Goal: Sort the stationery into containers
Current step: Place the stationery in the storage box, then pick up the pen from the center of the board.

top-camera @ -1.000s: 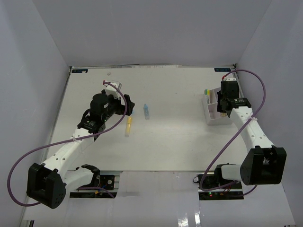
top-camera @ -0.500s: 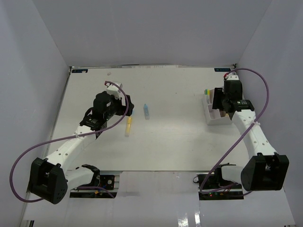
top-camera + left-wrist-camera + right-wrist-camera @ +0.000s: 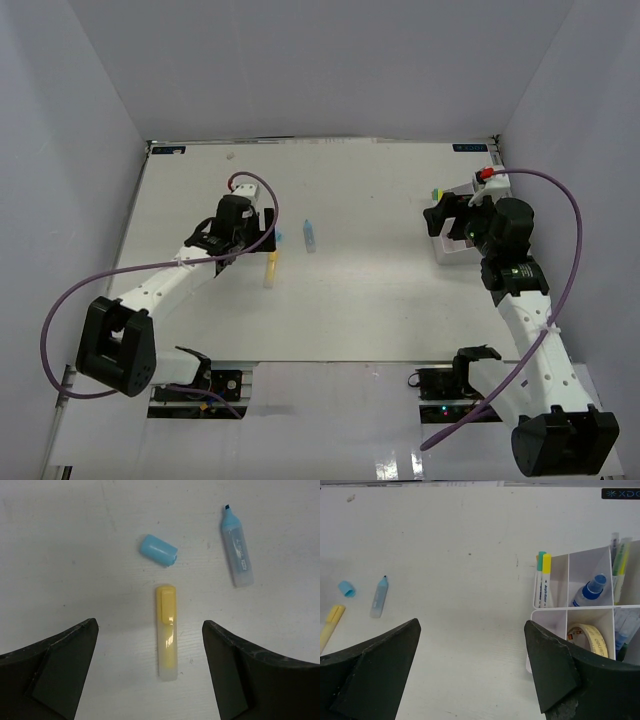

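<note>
A yellow highlighter [image 3: 166,630] lies capped on the table, and my left gripper [image 3: 150,625] hangs open above it with a finger on either side. Just beyond it lie a loose light-blue cap [image 3: 158,550] and an uncapped blue highlighter [image 3: 237,550]. In the top view the left gripper [image 3: 268,232] sits over the yellow highlighter [image 3: 271,268], next to the blue highlighter [image 3: 310,236]. The white organizer box [image 3: 566,609] holds teal- and yellow-capped markers [image 3: 543,580], a blue bottle [image 3: 587,591] and a tape roll [image 3: 587,637]. My right gripper [image 3: 472,625] is open and empty, just left of the box [image 3: 452,252].
Green pens [image 3: 619,565] stand in the box's far right compartment. The right wrist view also shows the yellow highlighter [image 3: 330,622], cap [image 3: 347,588] and blue highlighter [image 3: 379,597] far off to the left. Grey walls enclose the table on three sides.
My right gripper has opened and pulled back from over the box, turning toward the table's middle. The left gripper has moved down, over the yellow highlighter.
</note>
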